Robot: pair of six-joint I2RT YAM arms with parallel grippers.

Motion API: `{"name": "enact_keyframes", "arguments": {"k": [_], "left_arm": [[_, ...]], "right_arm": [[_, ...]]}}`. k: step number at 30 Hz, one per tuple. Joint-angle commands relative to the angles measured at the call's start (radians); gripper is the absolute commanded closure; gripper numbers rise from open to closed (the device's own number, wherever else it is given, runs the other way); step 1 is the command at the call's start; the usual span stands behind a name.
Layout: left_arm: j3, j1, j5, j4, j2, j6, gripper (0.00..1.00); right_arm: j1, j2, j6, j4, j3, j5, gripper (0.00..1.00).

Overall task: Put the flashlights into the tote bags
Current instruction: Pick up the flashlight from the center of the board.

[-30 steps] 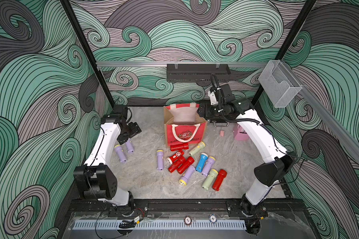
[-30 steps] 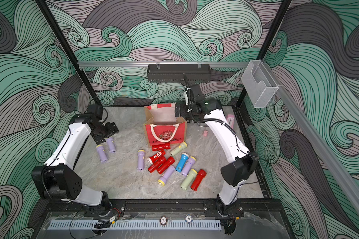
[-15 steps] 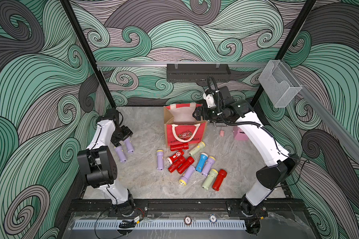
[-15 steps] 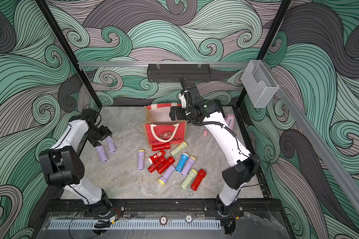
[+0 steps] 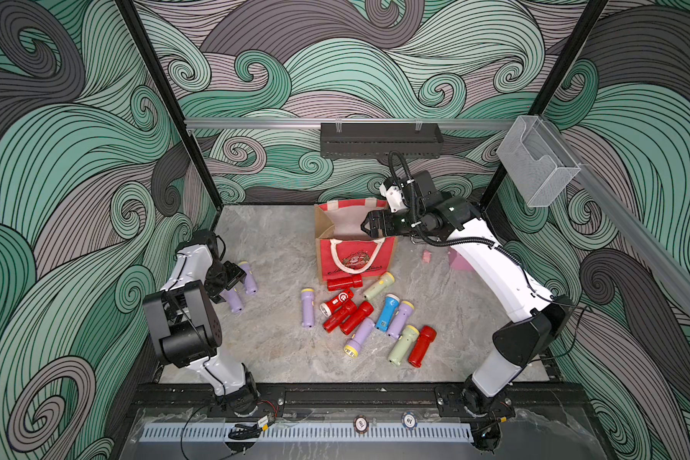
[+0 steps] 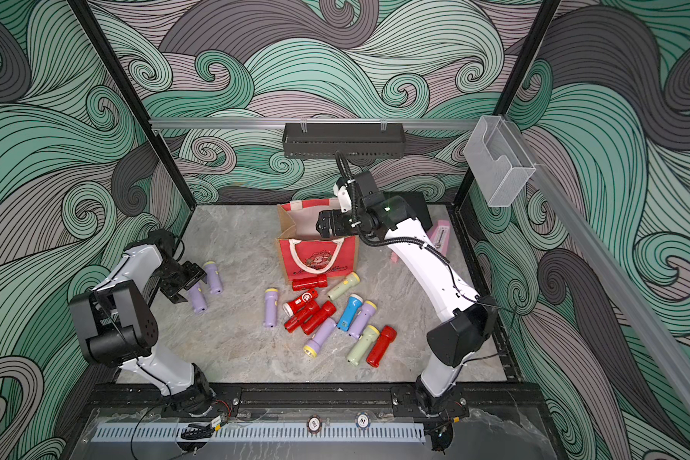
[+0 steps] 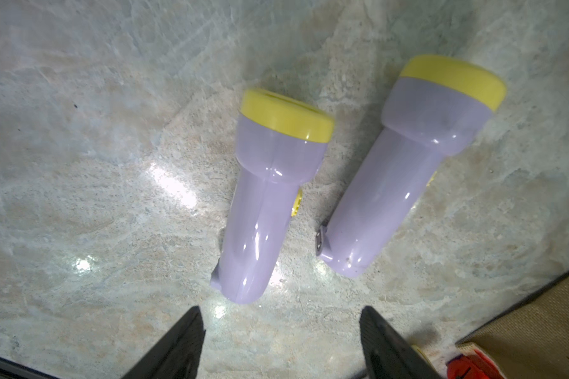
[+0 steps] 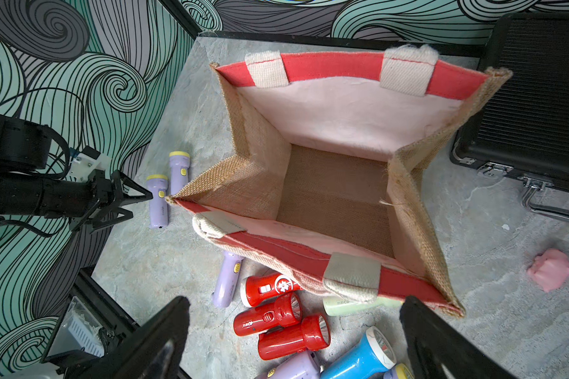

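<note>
Left wrist view: left hand (image 7: 280,316) apart by lilac pair (image 7: 266,203), tote bag (image 5: 355,259) upright

Both flashlights of the lilac pair lay flat on the desk (image 7: 79,164), side by side, not touching. Their yellow-rimmed heads pointed away from the left hand. Its jaws stood apart with nothing between them, tips just short of the tail ends. The jaws were above the desk, not touching it. In both top views the left hand (image 5: 232,278) was at the desk's left side, partly covering the pair.

Right hand (image 8: 294,302) was spread wide and empty, hanging above the bag's open mouth. In both top views it sat over the bag's right rim (image 5: 369,227). The tote bag stood toward the back middle of the desk, red printed front facing forward, white rope handle draped down that face. Right wrist view looked straight down to its woven brown floor.

Other flashlights lay loose on the desk in front of the bag:
- red flashlight (image 5: 344,283) right at the bag's front base
- pale green flashlight (image 5: 378,285) just beside it
- lone lilac flashlight (image 5: 307,307) off to the left, apart
- red cluster (image 5: 347,314) in the middle, with the blue flashlight (image 5: 387,312) beside it
- end red flashlight (image 5: 422,345) nearest the front, beside another pale green one

Black case (image 8: 523,98) sat just beside the bag. Pink scrap (image 8: 554,267) lay on the desk near it.
</note>
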Motion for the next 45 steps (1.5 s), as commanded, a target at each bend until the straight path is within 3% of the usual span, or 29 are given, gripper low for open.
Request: {"name": "enact_keyframes", "arguments": {"k": [1,27,36,45], "left_arm": [[-0.017,0.025,0.008,0.039,0.012,0.032,0.24],[-0.018,0.04,0.031,0.149,0.175,0.067,0.41],[-0.064,0.038,0.003,0.172,0.177,0.07,0.58],[-0.093,0.039,-0.017,0.177,0.139,0.077,0.65]], "right_arm": [[0.002,-0.025,-0.006,0.025,-0.011,-0.012,0.01],[0.003,-0.048,0.039,0.027,-0.023,0.057,0.0],[-0.003,-0.068,0.042,0.027,-0.034,0.097,0.01],[-0.015,-0.079,0.053,0.034,-0.05,0.105,0.0]]}}
